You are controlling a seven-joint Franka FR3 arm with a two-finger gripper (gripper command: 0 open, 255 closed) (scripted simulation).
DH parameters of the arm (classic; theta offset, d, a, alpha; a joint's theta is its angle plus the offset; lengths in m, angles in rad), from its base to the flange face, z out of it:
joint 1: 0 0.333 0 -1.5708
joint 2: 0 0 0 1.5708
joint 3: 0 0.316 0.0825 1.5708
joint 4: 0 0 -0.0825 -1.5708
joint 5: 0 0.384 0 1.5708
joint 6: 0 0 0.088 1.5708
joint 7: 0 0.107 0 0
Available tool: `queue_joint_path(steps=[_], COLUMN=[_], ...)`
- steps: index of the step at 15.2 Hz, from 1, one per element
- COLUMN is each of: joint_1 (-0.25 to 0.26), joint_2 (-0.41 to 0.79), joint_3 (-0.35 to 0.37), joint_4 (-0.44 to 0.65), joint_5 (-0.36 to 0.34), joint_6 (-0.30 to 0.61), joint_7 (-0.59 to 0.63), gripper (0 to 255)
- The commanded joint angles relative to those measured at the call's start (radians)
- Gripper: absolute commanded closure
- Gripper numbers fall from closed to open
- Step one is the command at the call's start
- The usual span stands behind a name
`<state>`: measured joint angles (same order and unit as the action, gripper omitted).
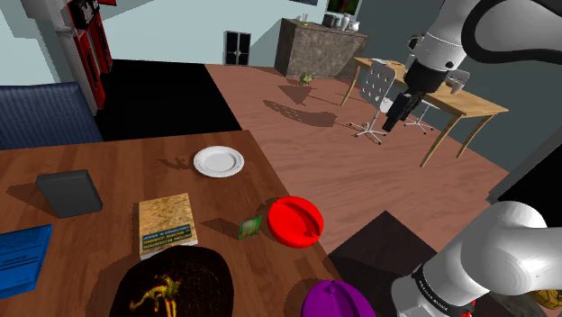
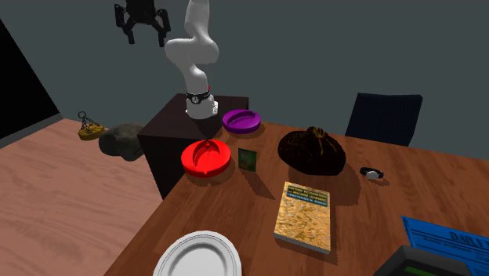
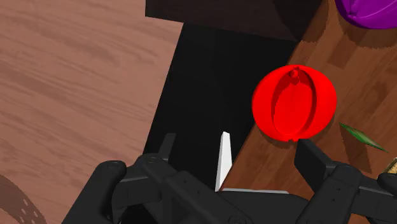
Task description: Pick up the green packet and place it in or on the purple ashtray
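The small green packet [image 1: 249,227] stands on edge on the wooden table, just beside a red ashtray [image 1: 295,221]. The purple ashtray [image 1: 335,300] sits at the table's near corner, close to the stand. My gripper [image 1: 396,115] hangs high in the air, well off the table. In the second exterior view the gripper [image 2: 143,23] is up near the top, far above the packet [image 2: 248,158] and the purple ashtray [image 2: 241,120]. The wrist view shows the gripper [image 3: 238,153] open and holding nothing, with the red ashtray [image 3: 294,103], the packet [image 3: 362,135] and the purple ashtray [image 3: 372,13] far below.
On the table are a white plate [image 1: 219,161], a book [image 1: 167,224], a dark rounded bag [image 1: 171,284], a grey box [image 1: 68,192] and a blue sheet [image 1: 20,257]. The dark stand [image 2: 176,133] adjoins the table. A desk and chair [image 1: 374,95] stand across the room.
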<state>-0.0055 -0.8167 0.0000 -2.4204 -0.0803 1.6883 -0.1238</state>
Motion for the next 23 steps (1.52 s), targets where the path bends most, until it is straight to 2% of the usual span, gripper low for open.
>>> queue_joint_path(steps=[1, 12, 23], joint_1=[0.000, 0.149, 0.273], joint_2=[0.000, 0.302, 0.604], joint_3=[0.000, 0.053, 0.136], joint_4=[0.000, 0.012, 0.083], joint_5=[0.000, 0.024, 0.025], joint_6=[0.000, 0.274, 0.486], joint_7=[0.000, -0.174, -0.337], gripper=[0, 0, 0])
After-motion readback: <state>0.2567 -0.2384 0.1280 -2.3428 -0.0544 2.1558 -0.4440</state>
